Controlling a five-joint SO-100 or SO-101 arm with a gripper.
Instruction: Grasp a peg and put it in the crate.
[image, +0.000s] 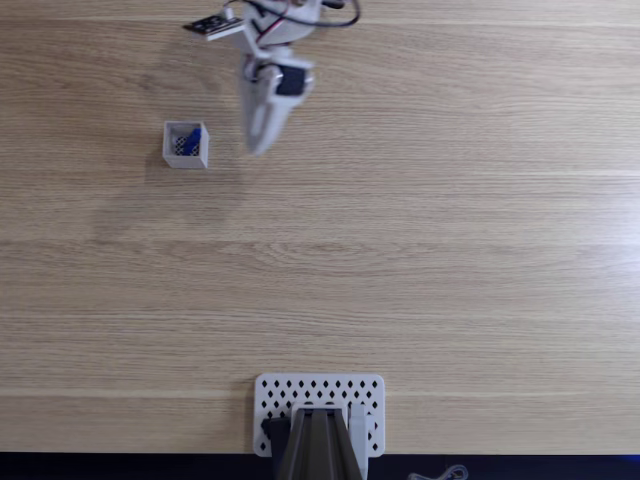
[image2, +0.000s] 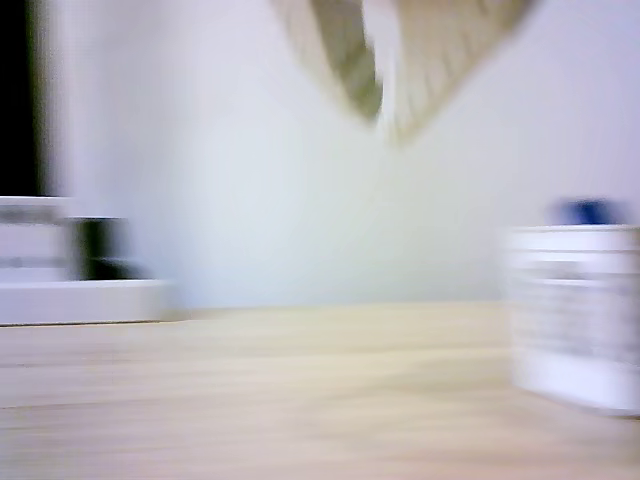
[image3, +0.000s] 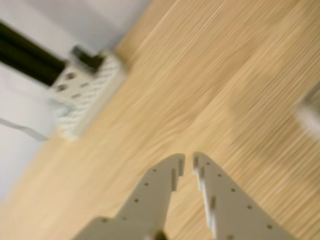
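Observation:
The crate (image: 186, 145) is a tiny white open box on the wooden table, upper left in the fixed view. A blue peg (image: 191, 140) lies inside it, leaning against a wall. My gripper (image: 258, 146) hangs just right of the crate, apart from it, tips pointing down the picture. The wrist view shows my gripper (image3: 189, 163) with its jaws nearly together and nothing between them, and the crate (image3: 310, 112) as a blur at the right edge. In the blurred other view, the gripper (image2: 385, 122) hangs above the table and the peg (image2: 586, 212) pokes over the crate (image2: 575, 320).
A white perforated plate (image: 320, 398) with a dark mount on it sits at the table's near edge in the fixed view, and shows upper left in the wrist view as the plate (image3: 85, 95). Bare wooden tabletop (image: 420, 250) lies between it and the crate.

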